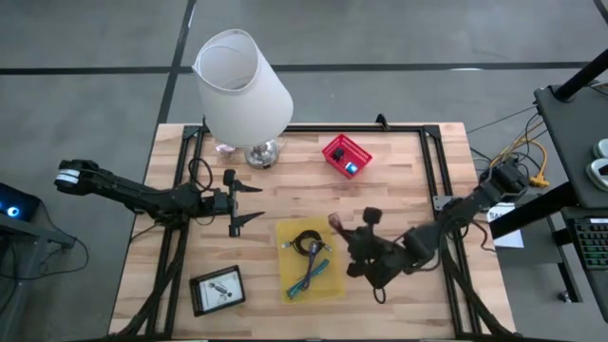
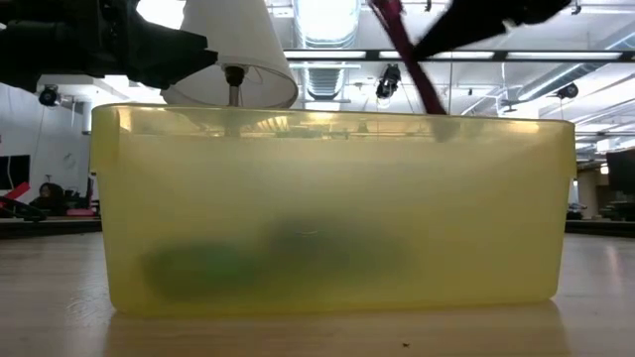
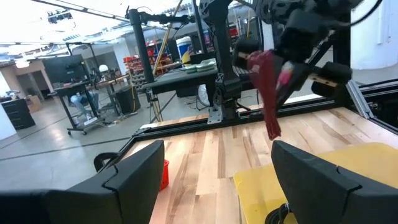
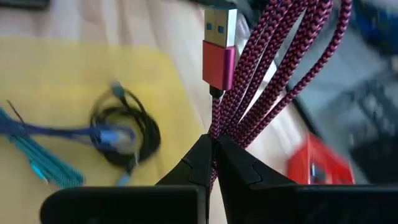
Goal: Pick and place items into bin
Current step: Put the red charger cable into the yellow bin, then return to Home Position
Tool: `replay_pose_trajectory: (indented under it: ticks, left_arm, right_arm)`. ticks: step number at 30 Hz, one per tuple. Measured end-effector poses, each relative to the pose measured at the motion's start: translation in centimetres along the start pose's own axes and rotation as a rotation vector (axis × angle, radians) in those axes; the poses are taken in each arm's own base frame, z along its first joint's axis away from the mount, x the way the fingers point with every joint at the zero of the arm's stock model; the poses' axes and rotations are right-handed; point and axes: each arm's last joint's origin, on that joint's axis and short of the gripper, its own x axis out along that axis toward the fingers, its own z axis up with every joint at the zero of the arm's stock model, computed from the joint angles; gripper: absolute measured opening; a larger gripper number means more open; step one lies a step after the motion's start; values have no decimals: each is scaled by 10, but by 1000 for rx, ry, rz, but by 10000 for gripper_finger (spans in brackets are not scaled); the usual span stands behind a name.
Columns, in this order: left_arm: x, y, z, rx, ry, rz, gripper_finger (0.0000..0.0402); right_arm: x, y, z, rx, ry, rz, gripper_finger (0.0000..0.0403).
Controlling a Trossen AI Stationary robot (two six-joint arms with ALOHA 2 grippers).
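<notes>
My right gripper (image 4: 214, 146) is shut on a pink-and-black braided USB cable (image 4: 267, 68), folded into a bundle with a red plug (image 4: 219, 56). It hangs beside the yellow bin's (image 1: 334, 281) right far corner (image 1: 336, 224). The bin holds a black coiled cable (image 4: 124, 134) and teal strips (image 4: 37, 163). My left gripper (image 1: 249, 204) is open left of the bin, above the table. In the left wrist view its fingers (image 3: 134, 180) frame the cable (image 3: 267, 93) farther off. A white card (image 1: 218, 288) lies in a black tray near the near edge. My right gripper pinches the folded cable bundle between its two fingers, across several strands (image 4: 217, 134) close to where they fold together. The loops and the red plug stick out past the fingertips. The cable is lifted clear of the table and hangs slanting above the bin's rim (image 2: 412, 69).
A big white lamp (image 1: 242, 81) stands at the far left of the table. A small red box (image 1: 345, 155) sits at the far middle. Black frame rails (image 1: 432, 166) run along the table's sides. Bare wood lies between the bin and the red box.
</notes>
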Motion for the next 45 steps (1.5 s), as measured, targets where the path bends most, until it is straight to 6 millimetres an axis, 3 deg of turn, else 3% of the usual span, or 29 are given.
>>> replay_pose_trajectory:
  ticks: [12, 23, 35, 39, 45]
  left_arm:
    - [0, 0, 0, 0, 0, 0, 279]
    - [0, 0, 0, 0, 0, 0, 279]
    - [0, 0, 0, 0, 1, -1, 279]
    - [0, 0, 0, 1, 4, -1, 279]
    - [0, 0, -2, 4, 18, -4, 279]
  right_arm:
    - [28, 3, 24, -239, -395, 518, 8]
    - [41, -10, 30, -218, -416, 475, 15]
    - [46, -16, 33, -150, -390, 409, 148]
    - [48, -19, 33, -160, -385, 374, 152]
    - [44, -24, 31, -205, -378, 363, 127]
